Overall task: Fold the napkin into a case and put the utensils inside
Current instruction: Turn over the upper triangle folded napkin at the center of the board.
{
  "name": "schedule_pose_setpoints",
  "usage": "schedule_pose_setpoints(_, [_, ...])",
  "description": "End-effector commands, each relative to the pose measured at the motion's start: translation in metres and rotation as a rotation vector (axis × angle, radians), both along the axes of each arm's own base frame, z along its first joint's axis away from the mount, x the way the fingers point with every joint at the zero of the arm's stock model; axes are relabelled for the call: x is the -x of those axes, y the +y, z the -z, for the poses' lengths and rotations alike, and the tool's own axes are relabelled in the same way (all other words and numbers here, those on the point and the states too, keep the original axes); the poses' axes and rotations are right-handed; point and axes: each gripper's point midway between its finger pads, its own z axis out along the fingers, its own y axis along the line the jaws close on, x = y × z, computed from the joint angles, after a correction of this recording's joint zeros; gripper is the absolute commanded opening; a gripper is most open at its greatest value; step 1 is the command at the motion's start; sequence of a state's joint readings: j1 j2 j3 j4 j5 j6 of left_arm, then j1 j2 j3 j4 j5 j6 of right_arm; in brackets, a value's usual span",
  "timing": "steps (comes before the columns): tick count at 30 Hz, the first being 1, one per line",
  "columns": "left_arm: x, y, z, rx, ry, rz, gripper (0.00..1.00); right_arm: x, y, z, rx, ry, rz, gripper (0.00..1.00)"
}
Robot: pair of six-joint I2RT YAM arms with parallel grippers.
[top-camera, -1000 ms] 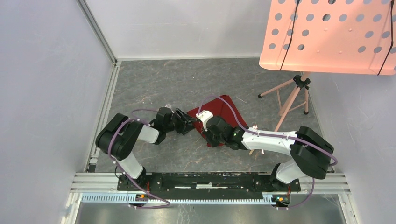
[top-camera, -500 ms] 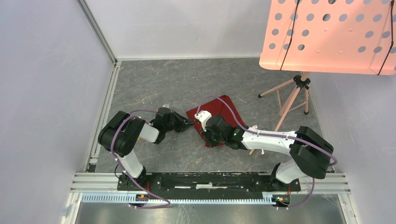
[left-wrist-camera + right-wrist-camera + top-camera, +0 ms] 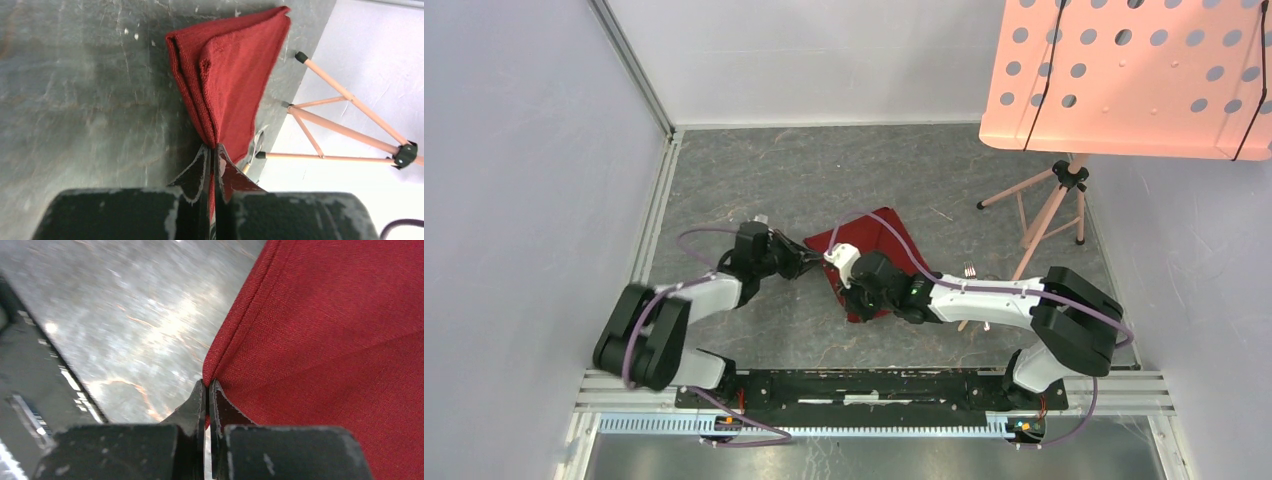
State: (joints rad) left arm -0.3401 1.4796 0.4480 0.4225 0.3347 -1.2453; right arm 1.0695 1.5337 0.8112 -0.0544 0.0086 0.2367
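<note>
Maroon napkin (image 3: 876,236) folded, near edge pinched up; fork (image 3: 969,269) nearby.

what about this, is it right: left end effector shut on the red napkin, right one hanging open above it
No: the right end effector is shut on the napkin too, per the right wrist view. Left end effector: correct.

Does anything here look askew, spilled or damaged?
Nothing is spilled or damaged. The napkin has folded layers that splay apart where the left hand pinches its corner. The right hand pinches another spot on its edge. The fork lies partly hidden by the right arm.
</note>
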Motion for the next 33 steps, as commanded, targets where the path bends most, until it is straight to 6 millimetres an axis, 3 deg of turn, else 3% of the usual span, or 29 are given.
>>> schedule_pose_setpoints(1, [0.015, 0.047, -0.027, -0.128, 0.005, -0.052, 0.02, 0.036, 0.058, -0.030, -0.152, 0.094, -0.133, 0.00])
schedule_pose_setpoints(4, [0.045, 0.099, -0.052, -0.265, 0.058, -0.142, 0.02, 0.070, 0.103, -0.057, -0.299, 0.168, -0.237, 0.00])
schedule_pose_setpoints(9, [0.096, 0.181, -0.135, -0.566, 0.049, -0.270, 0.02, 0.141, 0.166, -0.138, -0.621, 0.347, -0.472, 0.00])
schedule_pose_setpoints(12, [0.105, 0.198, -0.170, -0.701, 0.013, -0.246, 0.02, 0.169, 0.169, -0.181, -0.794, 0.479, -0.576, 0.00])
schedule_pose_setpoints(14, [0.096, 0.200, -0.180, -0.730, -0.007, -0.216, 0.02, 0.173, 0.160, -0.189, -0.837, 0.524, -0.607, 0.00])
schedule_pose_setpoints(16, [0.078, 0.195, -0.182, -0.736, -0.028, -0.185, 0.02, 0.167, 0.148, -0.183, -0.856, 0.564, -0.597, 0.00])
schedule_pose_setpoints(18, [0.054, 0.182, -0.177, -0.785, -0.040, -0.140, 0.02, 0.156, 0.128, -0.169, -0.883, 0.611, -0.561, 0.00])
schedule_pose_setpoints(21, [0.007, 0.135, -0.157, -0.912, -0.074, -0.022, 0.02, 0.132, 0.094, -0.144, -0.919, 0.687, -0.474, 0.00])
schedule_pose_setpoints(27, [-0.077, 0.027, -0.053, -0.899, -0.003, 0.265, 0.02, 0.091, 0.023, -0.071, -0.878, 0.725, -0.293, 0.00])
schedule_pose_setpoints(30, [-0.106, -0.020, -0.033, -0.890, -0.045, 0.347, 0.02, 0.073, -0.005, -0.027, -0.769, 0.685, -0.195, 0.00])
schedule_pose_setpoints(33, [-0.119, -0.054, -0.013, -0.862, -0.046, 0.409, 0.02, 0.060, -0.029, 0.024, -0.571, 0.642, -0.100, 0.00])
